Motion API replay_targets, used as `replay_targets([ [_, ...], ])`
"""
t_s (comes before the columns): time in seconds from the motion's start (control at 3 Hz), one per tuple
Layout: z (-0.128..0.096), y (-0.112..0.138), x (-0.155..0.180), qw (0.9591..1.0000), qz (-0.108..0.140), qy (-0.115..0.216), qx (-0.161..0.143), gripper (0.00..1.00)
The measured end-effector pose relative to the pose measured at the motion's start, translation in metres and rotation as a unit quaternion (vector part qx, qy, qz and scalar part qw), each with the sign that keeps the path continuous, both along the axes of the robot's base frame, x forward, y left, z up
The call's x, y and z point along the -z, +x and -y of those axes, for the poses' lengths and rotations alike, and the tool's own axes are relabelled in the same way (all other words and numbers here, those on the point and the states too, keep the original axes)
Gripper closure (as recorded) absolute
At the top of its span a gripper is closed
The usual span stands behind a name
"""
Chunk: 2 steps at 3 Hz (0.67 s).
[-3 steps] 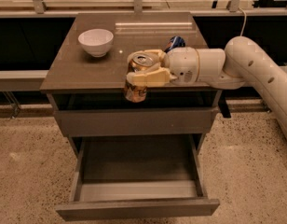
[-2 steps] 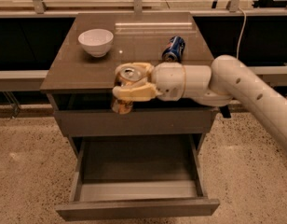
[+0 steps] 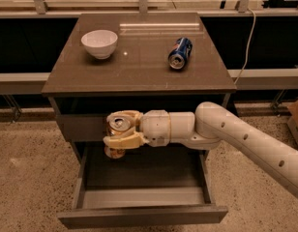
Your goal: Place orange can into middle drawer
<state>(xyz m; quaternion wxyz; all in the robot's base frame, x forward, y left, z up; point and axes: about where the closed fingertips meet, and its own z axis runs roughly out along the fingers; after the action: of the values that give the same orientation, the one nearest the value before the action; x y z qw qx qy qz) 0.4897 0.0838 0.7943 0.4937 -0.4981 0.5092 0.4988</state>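
The orange can (image 3: 118, 123) is pinched in the end effector (image 3: 119, 130), one finger seen above it and one below, with the silver top turned up. It is held in the air below the desk (image 3: 139, 74) edge, over the left rear part of the drawer (image 3: 141, 215), which is pulled well out with its grey floor bare. The carry step can be judged as nearly done, with the lowering and release yet to be made. A descent is called for next, until the can's base is brought onto the drawer floor, clear of the left side wall. Only then should the fingers be spread and the arm lifted out without the upper front being clipped. On the desk, a bowl (image 3: 99, 42) and a blue can (image 3: 180, 53) are left well apart.
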Motion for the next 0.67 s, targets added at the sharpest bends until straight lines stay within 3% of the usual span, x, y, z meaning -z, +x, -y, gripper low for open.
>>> replay_targets([
  [0.33, -0.002, 0.000, 0.001, 1.0000, -0.001, -0.004, -0.002, 1.00],
  [0.67, 0.015, 0.020, 0.059, 0.9958, 0.003, -0.077, 0.049, 1.00],
])
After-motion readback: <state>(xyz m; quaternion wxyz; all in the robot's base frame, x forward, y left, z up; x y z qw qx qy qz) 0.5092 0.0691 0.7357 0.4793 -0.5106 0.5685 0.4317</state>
